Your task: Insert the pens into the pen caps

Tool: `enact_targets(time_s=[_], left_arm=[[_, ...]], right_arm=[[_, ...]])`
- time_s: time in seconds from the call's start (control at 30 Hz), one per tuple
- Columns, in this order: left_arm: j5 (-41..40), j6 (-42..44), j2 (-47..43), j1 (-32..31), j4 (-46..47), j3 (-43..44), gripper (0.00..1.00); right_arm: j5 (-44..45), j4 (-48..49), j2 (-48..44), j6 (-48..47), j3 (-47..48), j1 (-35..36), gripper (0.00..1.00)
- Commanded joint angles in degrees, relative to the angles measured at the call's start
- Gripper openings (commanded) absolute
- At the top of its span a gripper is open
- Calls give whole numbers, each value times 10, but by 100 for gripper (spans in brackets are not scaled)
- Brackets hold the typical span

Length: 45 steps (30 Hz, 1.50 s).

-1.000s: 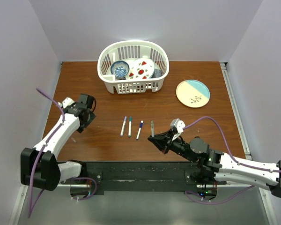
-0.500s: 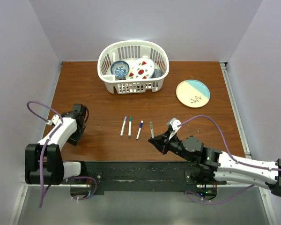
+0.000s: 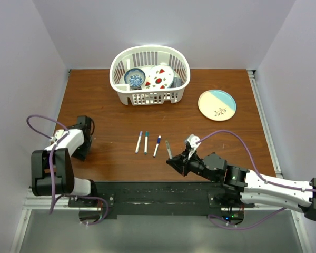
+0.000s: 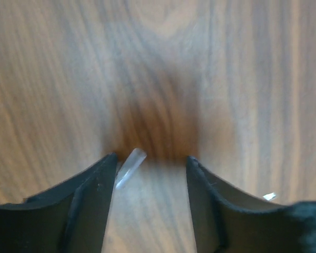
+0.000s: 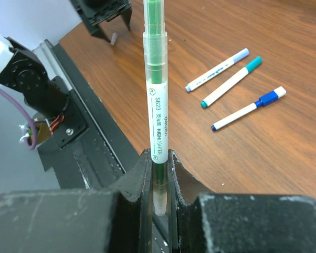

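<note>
right gripper (image 5: 158, 161): clamped tight on the green highlighter (image 5: 157, 105), pinching its lower end so the barrel stands upright with the upper end free, ready to meet a cap.
highlighter spot: raised over the middle of the table's (image 3: 121, 113) near edge.
left gripper (image 4: 151, 158): jaws wide, nothing held, low over the wood by the left edge, towards the near-left corner.
clear cap (image 4: 130, 167): lying between those fingers, hard by one; touching or not, can't tell.
read: left looks set to pinch that cap so the arms can meet.
three capped markers (image 5: 231, 82): in a row mid-table, look finished.
risk: tiny cap could skid as the fingers close.
</note>
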Motion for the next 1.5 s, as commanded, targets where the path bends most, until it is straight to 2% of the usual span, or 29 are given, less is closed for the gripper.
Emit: enact_targets(time_s=[0.0, 0.2, 0.23, 0.33, 0.4, 0.53, 0.7, 0.8, 0.83, 0.93, 1.03, 1.2, 1.47], left_arm=[[7, 5, 32, 19, 11, -6, 52], [9, 24, 14, 23, 25, -24, 32], [10, 38, 11, 23, 26, -24, 22], [34, 99, -10, 23, 60, -30, 5], [50, 122, -27, 23, 68, -36, 4], [41, 148, -59, 23, 58, -38, 17], [54, 166, -105, 23, 61, -60, 22], [43, 165, -103, 23, 48, -54, 36], [36, 146, -101, 23, 29, -51, 47], [40, 110, -95, 23, 0, -41, 67], [83, 131, -102, 23, 31, -50, 69], [129, 117, -106, 23, 30, -75, 70], [138, 114, -107, 22, 9, -90, 66]], right_arm=[[-6, 0, -17, -2, 22, 1, 0], [-1, -8, -13, -1, 28, 1, 0], [2, -9, -12, -1, 30, 1, 0], [4, -7, -11, -1, 33, 1, 0], [8, -7, -10, -3, 37, 1, 0], [17, -12, -6, 0, 46, 1, 0], [8, -15, 12, 13, 66, 1, 0], [3, -11, 31, 20, 75, 1, 0], [-1, -7, 36, 24, 77, 1, 0], [-12, 7, 48, 33, 77, 1, 0], [-13, 9, 56, 34, 81, 1, 0], [-13, 8, 59, 25, 87, 1, 0], [-21, 1, 57, 20, 92, 1, 0]])
